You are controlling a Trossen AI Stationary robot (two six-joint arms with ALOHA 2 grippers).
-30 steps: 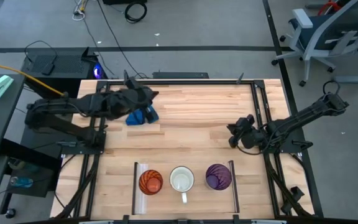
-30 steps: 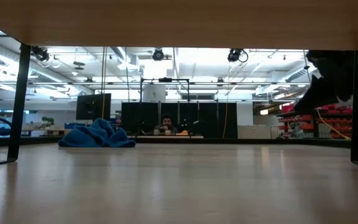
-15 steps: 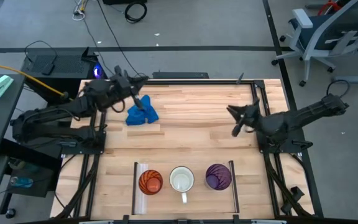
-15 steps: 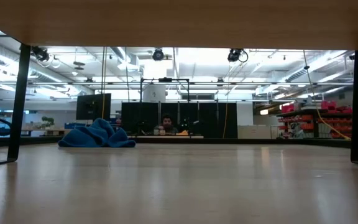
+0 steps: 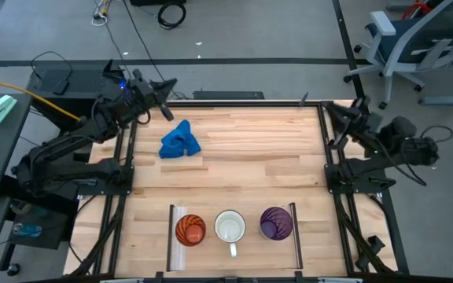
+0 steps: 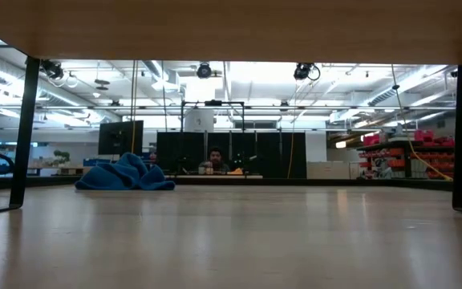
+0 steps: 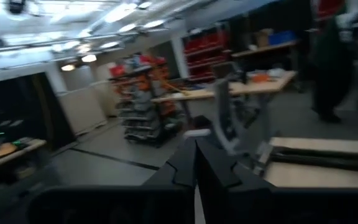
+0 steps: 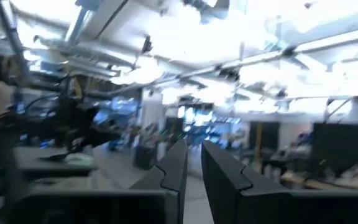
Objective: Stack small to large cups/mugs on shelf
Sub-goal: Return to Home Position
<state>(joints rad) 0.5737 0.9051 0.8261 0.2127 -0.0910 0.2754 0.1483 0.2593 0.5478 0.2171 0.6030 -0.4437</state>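
On the shelf (image 5: 204,255) 3 vessels stand in a row: orange cup (image 5: 190,229), white mug (image 5: 230,227), purple tumbler (image 5: 276,223). The left gripper (image 7: 196,140), jaws shut and empty, and the right gripper (image 8: 194,143), jaws slightly parted and empty, are well apart from the shelf. Homing should go best if both arms fold slowly, away from the shelf.
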